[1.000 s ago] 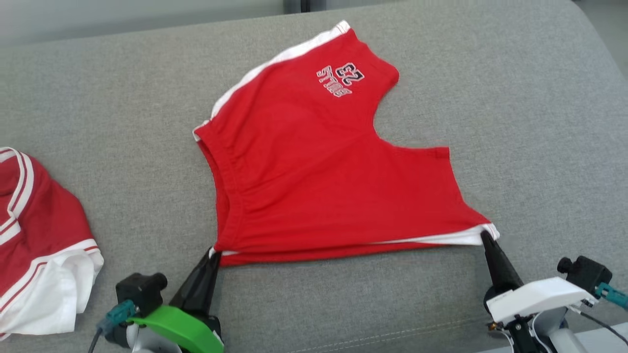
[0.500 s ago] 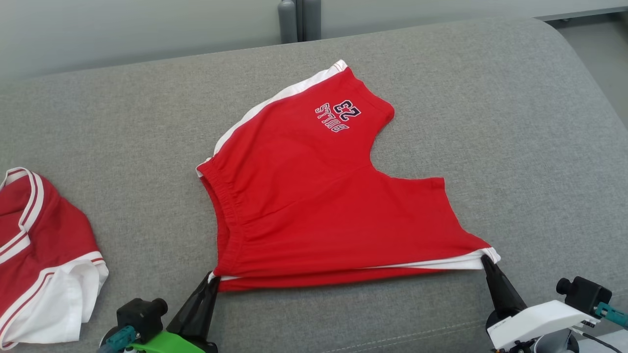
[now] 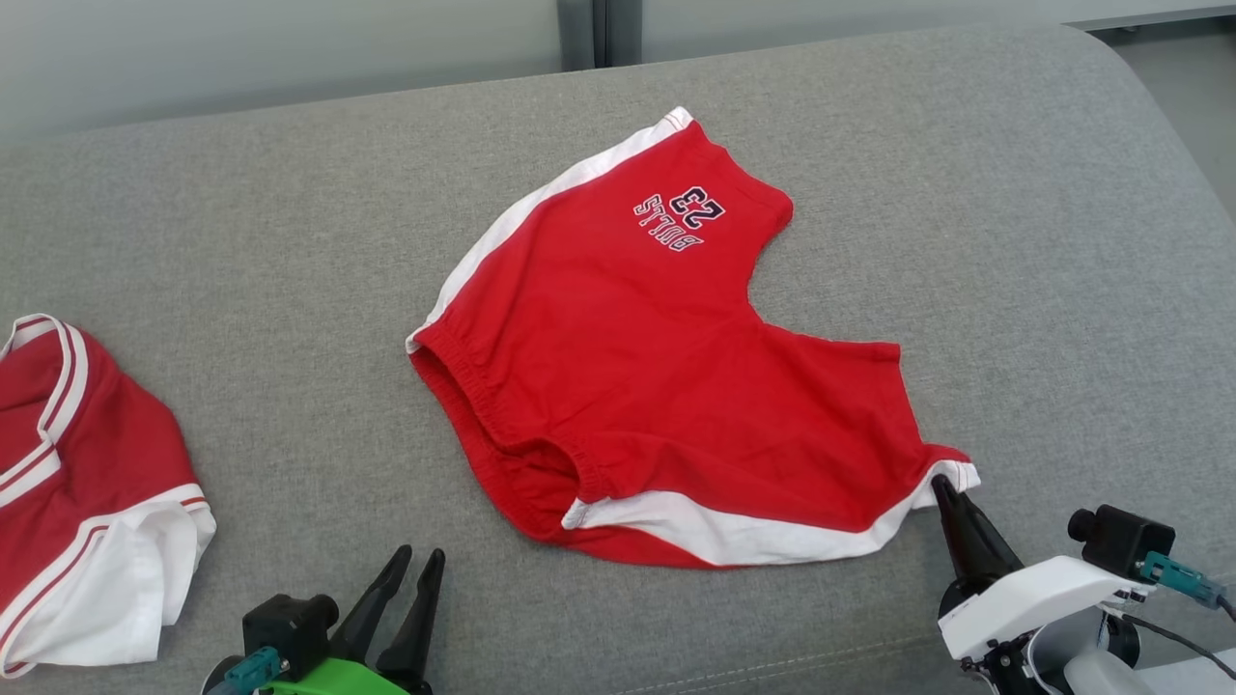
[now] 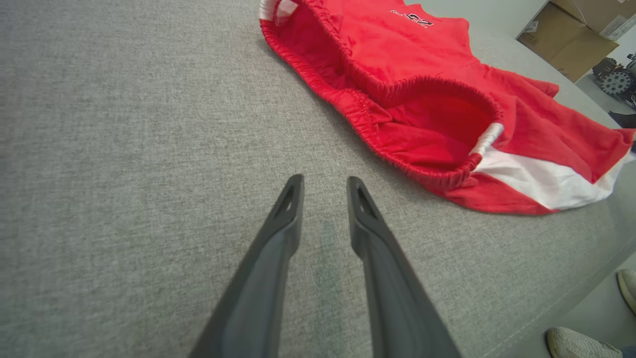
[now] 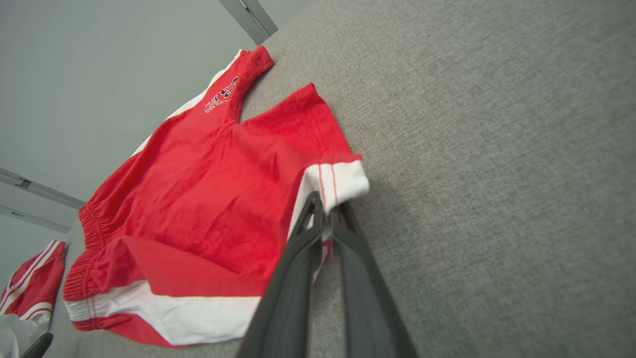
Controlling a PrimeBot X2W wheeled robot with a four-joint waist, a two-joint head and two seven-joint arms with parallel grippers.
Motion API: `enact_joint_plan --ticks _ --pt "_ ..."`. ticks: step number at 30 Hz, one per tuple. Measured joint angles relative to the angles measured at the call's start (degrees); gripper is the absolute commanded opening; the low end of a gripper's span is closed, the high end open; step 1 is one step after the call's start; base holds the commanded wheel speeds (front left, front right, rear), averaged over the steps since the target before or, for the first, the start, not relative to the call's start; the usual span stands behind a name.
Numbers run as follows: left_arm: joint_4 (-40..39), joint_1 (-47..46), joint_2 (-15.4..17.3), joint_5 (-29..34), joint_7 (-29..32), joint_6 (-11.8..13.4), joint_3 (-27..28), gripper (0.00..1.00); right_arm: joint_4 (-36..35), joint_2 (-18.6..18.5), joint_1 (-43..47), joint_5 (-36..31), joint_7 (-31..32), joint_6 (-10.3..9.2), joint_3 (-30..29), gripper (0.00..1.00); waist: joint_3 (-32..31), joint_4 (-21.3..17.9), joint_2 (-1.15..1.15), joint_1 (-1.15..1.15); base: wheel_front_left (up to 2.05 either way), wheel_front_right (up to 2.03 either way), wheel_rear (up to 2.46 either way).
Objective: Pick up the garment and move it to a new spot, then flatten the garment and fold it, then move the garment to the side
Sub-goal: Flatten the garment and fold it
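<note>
I'm seeing the red shorts (image 3: 657, 386) lying spread out on the grey cushion (image 3: 241, 222), with the waistband opening towards my left arm and the printed leg pointing away. The right jaws are clamping together on the white-trimmed hem corner at the shorts' right end. The left jaws are standing apart, holding nothing, near the waistband but clear of it. Another red-and-white garment (image 3: 87, 483) is lying well off to the left.

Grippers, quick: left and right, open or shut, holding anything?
Left gripper: jaws open, holding nothing, apart from the shorts.
Right gripper: jaws shut on the shorts' white hem corner.
</note>
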Motion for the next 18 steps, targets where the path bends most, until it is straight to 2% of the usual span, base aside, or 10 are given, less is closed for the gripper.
enact_joint_plan --ticks 1,2,5,7,8,9,10,12,18 --pt "0.26 -0.04 -0.02 0.04 0.00 -0.01 0.05 0.47 0.48 -0.20 -0.32 -1.10 0.00 -0.01 0.45 0.39 0.08 0.03 0.00 0.00 0.00 0.00 0.00" --pt "0.30 -0.06 -0.09 0.12 0.00 -0.01 0.16 0.49 0.70 -0.23 -0.43 -1.27 0.00 -0.12 0.44 0.45 0.12 0.05 0.00 0.00 0.00 0.00 0.00" --pt "0.15 -0.11 -0.38 0.14 0.00 -0.01 0.59 0.69 1.42 -0.24 -0.46 -1.38 -0.01 -0.42 0.43 0.53 0.16 0.12 0.00 0.00 0.00 0.00 0.00" --pt "-0.07 -0.12 -0.67 0.20 0.00 0.00 0.65 0.80 1.78 -0.25 -0.46 -1.40 -0.05 -0.43 0.43 0.71 0.15 0.14 0.00 0.00 0.00 0.00 0.00" --pt "-0.23 -0.12 -0.76 0.26 0.00 -0.01 0.64 0.89 1.94 -0.26 -0.46 -1.41 -0.15 -0.44 0.42 0.75 0.14 0.15 0.00 0.00 0.00 0.00 0.00" --pt "-0.36 -0.12 -0.82 0.27 0.00 -0.01 0.62 0.93 2.15 -0.29 -0.46 -1.43 -0.36 -0.53 0.42 0.80 0.12 0.16 0.00 0.00 0.00 0.00 0.00" --pt "-0.40 -0.12 -0.83 0.31 0.00 -0.02 0.48 1.00 2.35 -0.32 -0.45 -1.49 -0.37 -0.78 0.42 0.89 0.09 0.16 0.00 0.00 0.00 0.00 0.00" --pt "-0.71 -0.12 -0.88 0.31 0.00 -0.04 0.30 1.00 2.80 -0.43 -0.43 -1.59 -0.51 -0.89 0.36 1.00 0.00 0.12 0.00 0.00 0.00 0.00 0.00" --pt "-2.59 -0.14 -1.35 0.29 0.00 -0.41 -1.44 1.00 4.21 -2.02 -0.12 -2.57 -0.87 -1.45 -0.08 1.00 -0.29 -0.22 0.00 0.00 0.00 0.00 0.00"
